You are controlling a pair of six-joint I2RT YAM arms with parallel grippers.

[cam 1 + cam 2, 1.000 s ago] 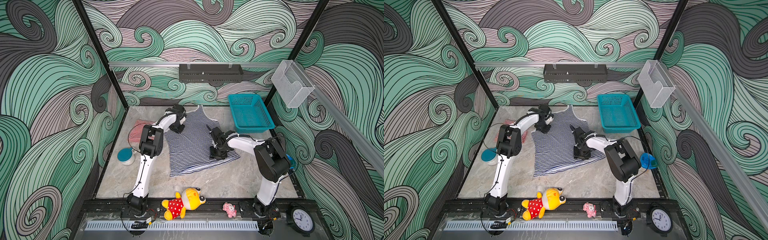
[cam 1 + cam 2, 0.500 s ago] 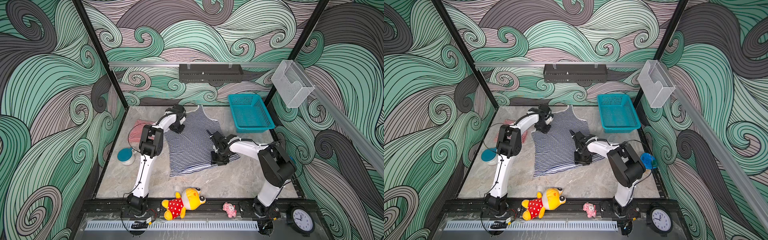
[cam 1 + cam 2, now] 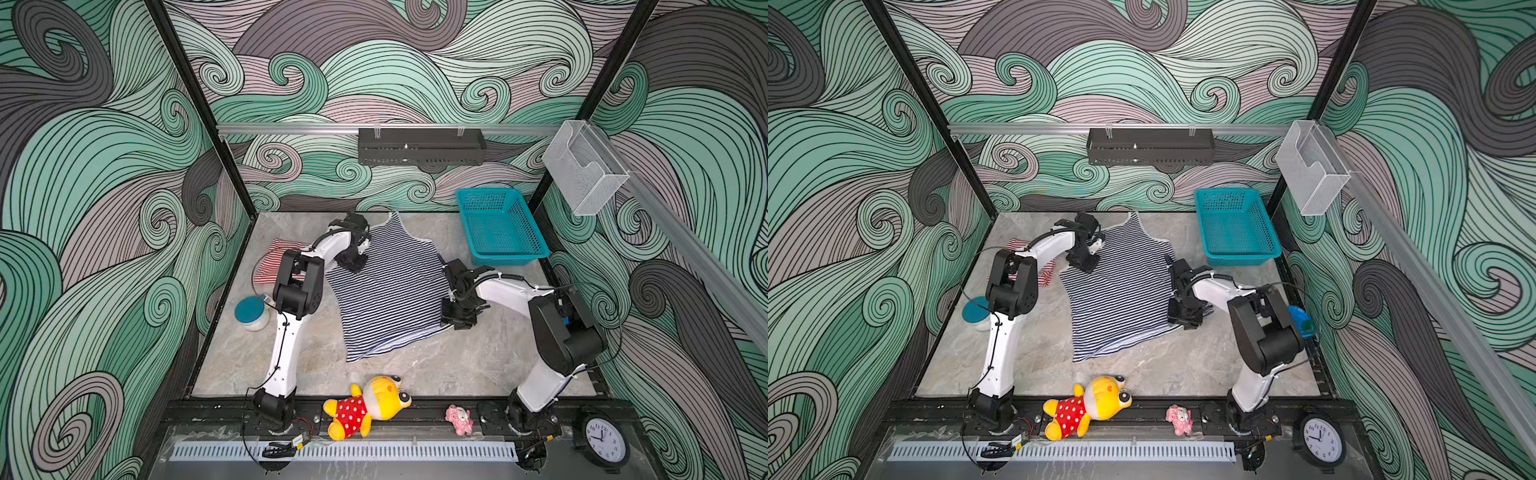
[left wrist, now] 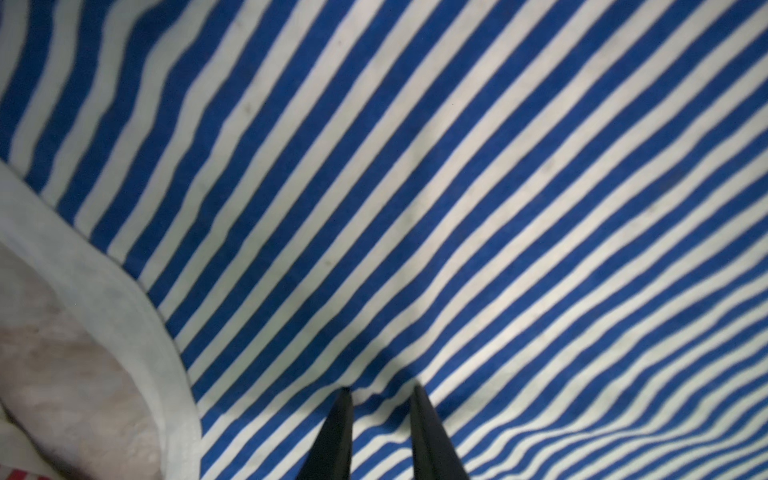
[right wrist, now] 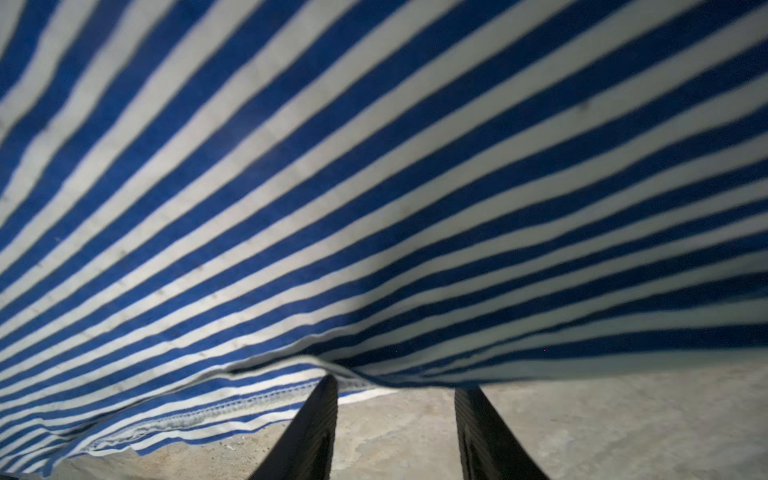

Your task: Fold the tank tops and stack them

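- navy tank top (image 3: 390, 299) lies spread out in the middle of the table (image 3: 457, 365); straps toward the back wall, hem toward the front edge, the whole thing skewed a little; one strap tip reaches almost to the wall
- red tank top (image 3: 274, 257) lies as a small flat piece at the far left of the table, partly hidden behind the left arm; it sits just beside the navy one's edge, and whether they touch cannot be told
- left gripper (image 3: 352, 264) is down on the navy tank top's left shoulder, next to the white-trimmed armhole; in the wrist view (image 4: 380, 390) its jaws stand a narrow gap apart with the tips pressed onto the stripes and a small pucker of cloth between them; whether that cloth is truly pinched cannot be told
- right gripper (image 3: 457, 320) is low at the navy top's right edge, near the hem corner; in the wrist view (image 5: 395, 382) its jaws are spread wide with bare table between them; the hem rises in a lifted fold just at the tips, one tip touching the stitched edge; nothing is clamped
- basket (image 3: 505, 257) stands at the back right, apart from the cloth
- plush toy (image 3: 365, 407) lies on the front rail; jar (image 3: 250, 311) stands at the left edge, near the left arm
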